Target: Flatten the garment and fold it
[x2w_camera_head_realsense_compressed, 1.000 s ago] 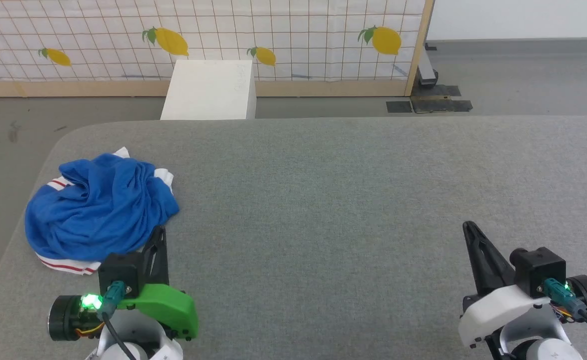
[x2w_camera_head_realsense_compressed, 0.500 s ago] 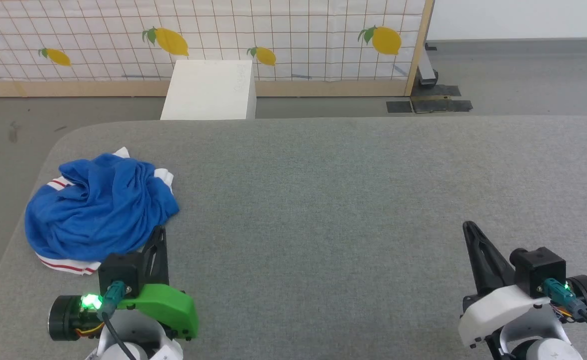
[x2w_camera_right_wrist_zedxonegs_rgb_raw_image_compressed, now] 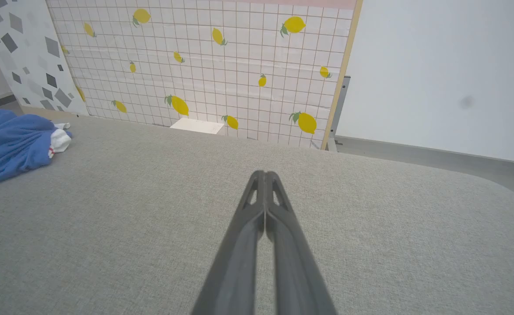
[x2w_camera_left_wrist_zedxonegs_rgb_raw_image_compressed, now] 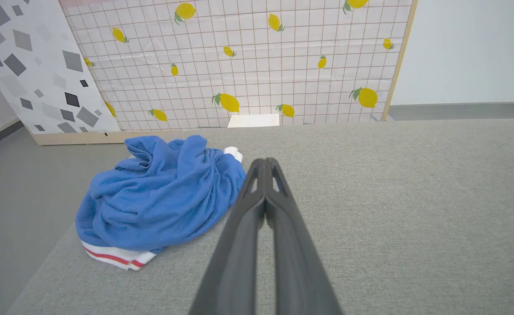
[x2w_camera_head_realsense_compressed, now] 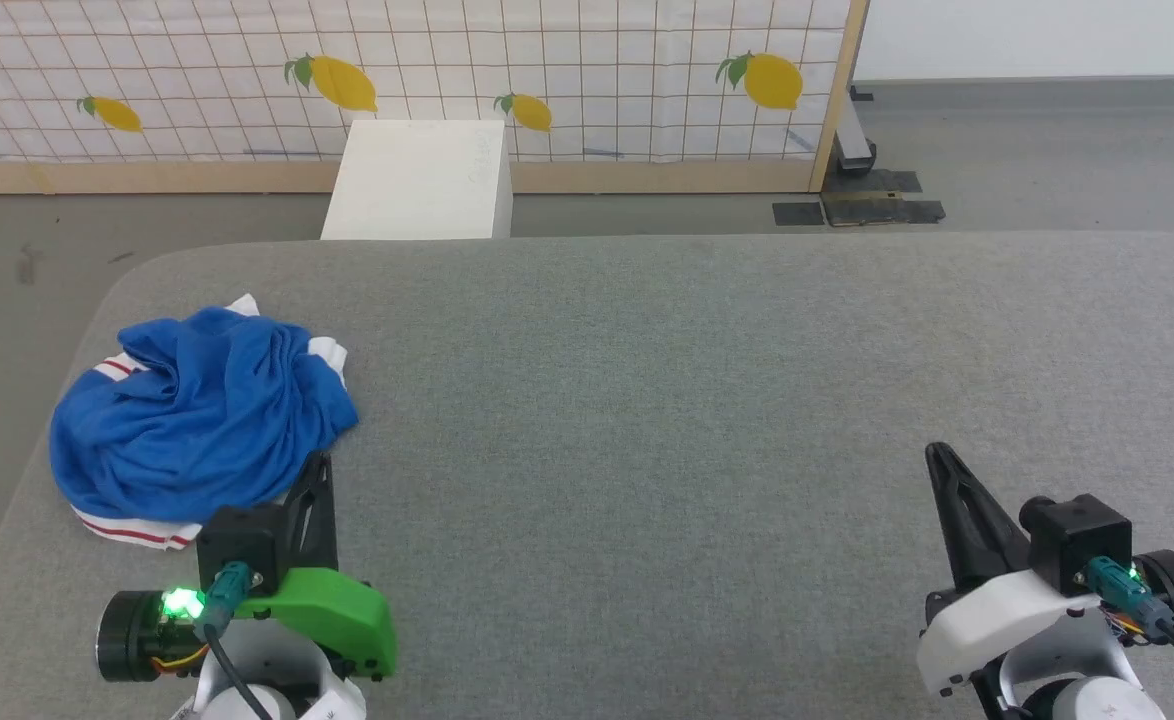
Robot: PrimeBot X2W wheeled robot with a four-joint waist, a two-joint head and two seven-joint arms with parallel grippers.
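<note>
A grey fabric-covered table with rounded far corners spreads across the scene, its woven top lying flat. On its left side, close to the left edge, rests the garment, bunched into a rumpled royal-blue heap. White trim with red stripes pokes out from under the heap's near edge and at its far left.

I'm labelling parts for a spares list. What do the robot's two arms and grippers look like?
The left gripper has two long, dark, tapering fingers with slotted tips, a black camera block, a green wrist cover, a lit green lamp and a teal plug on a black cable. The right gripper matches, but has a white wrist cover.
</note>
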